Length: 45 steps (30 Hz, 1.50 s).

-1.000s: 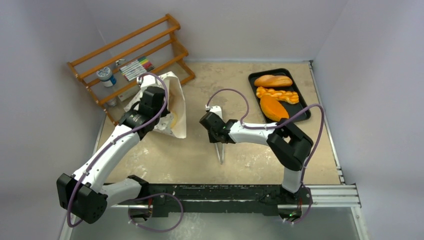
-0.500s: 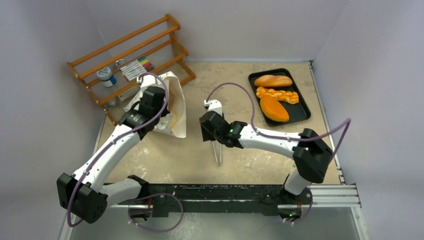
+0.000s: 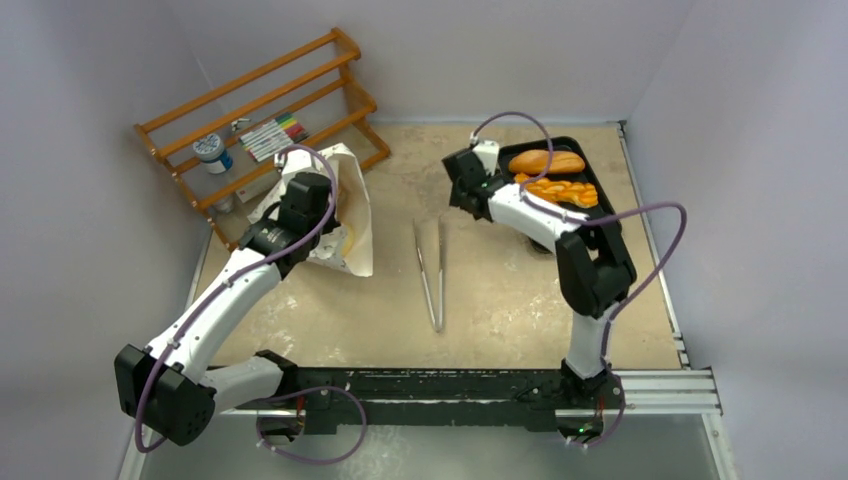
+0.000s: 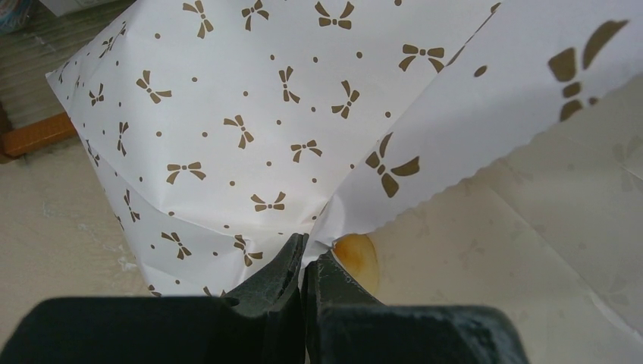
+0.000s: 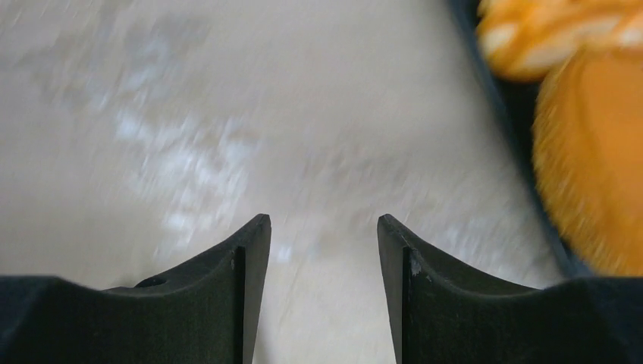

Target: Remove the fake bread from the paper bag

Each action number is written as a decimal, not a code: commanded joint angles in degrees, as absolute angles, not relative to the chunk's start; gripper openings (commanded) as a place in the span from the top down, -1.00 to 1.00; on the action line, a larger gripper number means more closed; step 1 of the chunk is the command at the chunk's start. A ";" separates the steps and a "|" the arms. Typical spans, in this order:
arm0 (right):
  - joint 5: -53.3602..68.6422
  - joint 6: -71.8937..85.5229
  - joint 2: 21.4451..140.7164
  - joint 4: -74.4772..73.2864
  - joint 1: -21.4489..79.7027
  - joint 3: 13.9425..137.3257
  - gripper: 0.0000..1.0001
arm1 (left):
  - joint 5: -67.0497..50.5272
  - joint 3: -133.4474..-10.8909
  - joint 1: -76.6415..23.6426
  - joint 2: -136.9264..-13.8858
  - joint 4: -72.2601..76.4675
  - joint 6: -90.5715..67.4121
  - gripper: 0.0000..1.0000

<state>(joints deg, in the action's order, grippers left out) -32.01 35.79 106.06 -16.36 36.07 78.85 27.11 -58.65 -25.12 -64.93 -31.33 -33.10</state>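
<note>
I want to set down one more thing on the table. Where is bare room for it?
Free: the table between the tongs and the right arm, and the far strip between the wooden rack and the black tray. Crowded: the tray holds bread, and the paper bag fills the left side.

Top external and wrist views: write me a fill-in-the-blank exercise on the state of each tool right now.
The left tool is ___ on the paper bag's edge.
The right tool is ___ and empty, near the black tray.
The tongs lie on the table, held by ___ tool.
Missing: shut; open; neither.
</note>
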 commanded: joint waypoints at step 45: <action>-20.53 10.85 137.35 -12.04 16.08 110.78 0.79 | 28.07 -61.70 -24.47 -69.12 -27.06 -31.20 1.00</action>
<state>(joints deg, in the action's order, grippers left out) -24.14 11.94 136.00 -12.25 16.16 109.27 26.59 -58.72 -25.12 -69.17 -30.46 -31.86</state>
